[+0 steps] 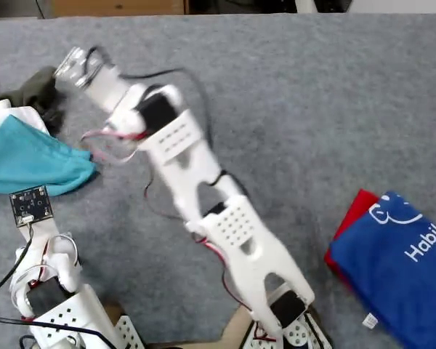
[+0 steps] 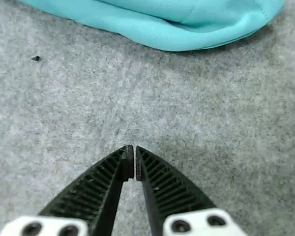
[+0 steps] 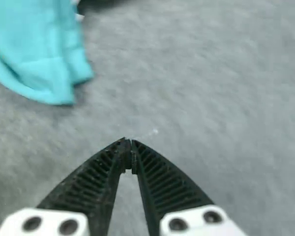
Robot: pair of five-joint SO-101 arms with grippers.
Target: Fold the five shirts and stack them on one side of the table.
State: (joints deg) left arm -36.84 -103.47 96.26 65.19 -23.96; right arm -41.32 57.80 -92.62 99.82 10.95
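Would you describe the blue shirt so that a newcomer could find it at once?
On the grey table, look to the right edge in the high view, where folded shirts lie stacked. The blue shirt is the top one, over a red shirt; its white lettering sets it apart from the plain teal shirt opposite.

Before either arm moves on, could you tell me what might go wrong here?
Both are shut, so the left gripper and right gripper may shove the teal shirt instead of grasping it. The right arm lies stretched toward the left arm; they could collide.
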